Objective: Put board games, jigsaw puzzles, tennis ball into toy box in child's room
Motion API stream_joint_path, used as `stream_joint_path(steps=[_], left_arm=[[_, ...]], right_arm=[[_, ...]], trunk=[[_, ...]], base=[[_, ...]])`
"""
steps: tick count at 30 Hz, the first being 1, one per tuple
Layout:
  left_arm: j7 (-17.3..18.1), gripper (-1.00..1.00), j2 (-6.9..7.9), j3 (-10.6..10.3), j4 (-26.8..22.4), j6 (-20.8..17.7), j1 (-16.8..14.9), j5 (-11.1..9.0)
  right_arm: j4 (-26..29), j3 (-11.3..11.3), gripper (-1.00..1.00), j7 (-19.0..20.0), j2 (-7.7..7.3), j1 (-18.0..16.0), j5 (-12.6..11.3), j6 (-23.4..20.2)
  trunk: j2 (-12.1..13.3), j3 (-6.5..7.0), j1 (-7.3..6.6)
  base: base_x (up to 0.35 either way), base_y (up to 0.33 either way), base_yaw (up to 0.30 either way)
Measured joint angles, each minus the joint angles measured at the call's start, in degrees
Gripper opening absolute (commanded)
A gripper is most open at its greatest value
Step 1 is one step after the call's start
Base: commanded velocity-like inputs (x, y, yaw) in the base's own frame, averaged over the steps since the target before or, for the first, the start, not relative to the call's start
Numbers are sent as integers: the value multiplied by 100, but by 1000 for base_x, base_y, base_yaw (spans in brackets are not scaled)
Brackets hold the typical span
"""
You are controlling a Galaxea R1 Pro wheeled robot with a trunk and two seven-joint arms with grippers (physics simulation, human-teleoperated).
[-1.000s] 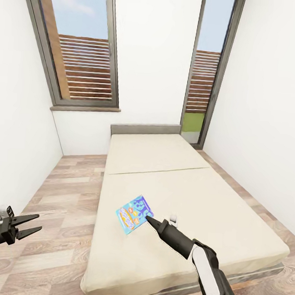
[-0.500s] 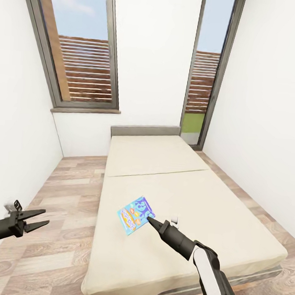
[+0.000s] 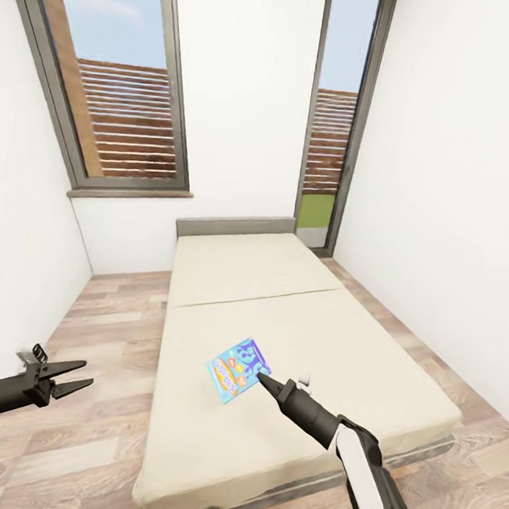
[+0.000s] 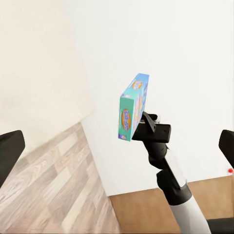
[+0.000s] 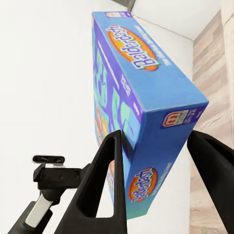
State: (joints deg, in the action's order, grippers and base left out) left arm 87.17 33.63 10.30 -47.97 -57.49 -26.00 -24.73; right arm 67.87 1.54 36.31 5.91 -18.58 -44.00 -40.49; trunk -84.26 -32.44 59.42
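While held above the bed (image 3: 297,303), the blue board game (image 3: 236,369) sits seemingly clamped between right claw (image 3: 263,379) fingers

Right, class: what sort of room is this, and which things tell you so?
Most likely a bedroom: a low bed with a beige mattress stands against the far wall, tall grey-framed windows sit behind it, and a blue board game suggests a child's room.

Bed (image 3: 295,318) — near corner cut off; board game (image 3: 236,369) print too small
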Motion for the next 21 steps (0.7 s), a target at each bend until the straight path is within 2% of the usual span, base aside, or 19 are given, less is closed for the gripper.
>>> stream_joint_path(steps=[10,21], left_arm=[[2,100,0,-1,0,0,0,-1],[1,100,1,1,-2,0,5,-3]], right_arm=[[-1,24,-100,-2,0,0,21,3],[-2,23,-100,-2,3,-1,16,-2]], trunk=[[401,180,-222],[842,377,-463]], base=[[-27,0,-275],[0,0,-38]])
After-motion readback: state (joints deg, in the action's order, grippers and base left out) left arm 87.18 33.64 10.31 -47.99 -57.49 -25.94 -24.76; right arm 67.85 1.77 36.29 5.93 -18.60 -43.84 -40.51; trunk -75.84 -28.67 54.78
